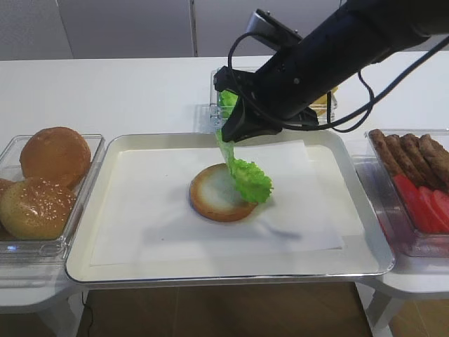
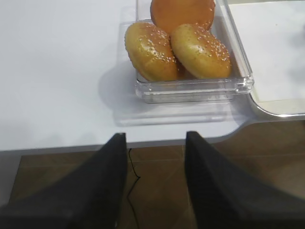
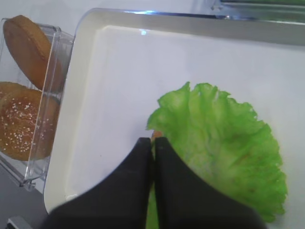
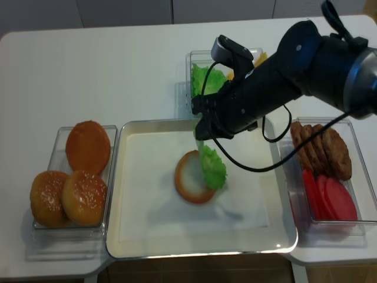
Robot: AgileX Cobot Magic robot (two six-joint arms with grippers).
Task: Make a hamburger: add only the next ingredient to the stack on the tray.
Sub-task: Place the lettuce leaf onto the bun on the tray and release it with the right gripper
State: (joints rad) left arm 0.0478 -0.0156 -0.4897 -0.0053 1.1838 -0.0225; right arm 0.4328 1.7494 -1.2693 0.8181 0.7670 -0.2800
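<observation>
A green frilly lettuce leaf (image 1: 247,179) (image 3: 224,143) (image 4: 213,166) hangs from my right gripper (image 1: 228,135) (image 3: 153,140) (image 4: 199,132), which is shut on the leaf's upper edge. The leaf's lower part drapes over the right side of the bun bottom half (image 1: 214,193) (image 4: 189,177), which lies mid-tray on white paper. The cream tray (image 1: 210,269) (image 4: 177,247) (image 3: 76,95) holds nothing else. My left gripper (image 2: 155,136) stands open with nothing between its fingers, off the table's front edge near the bun container; it does not show in the high views.
A clear container of sesame bun tops (image 1: 42,182) (image 2: 186,43) sits left of the tray. Another with lettuce and cheese (image 1: 224,102) stands behind the tray under my right arm. Patties and tomato slices (image 1: 414,175) fill the container on the right.
</observation>
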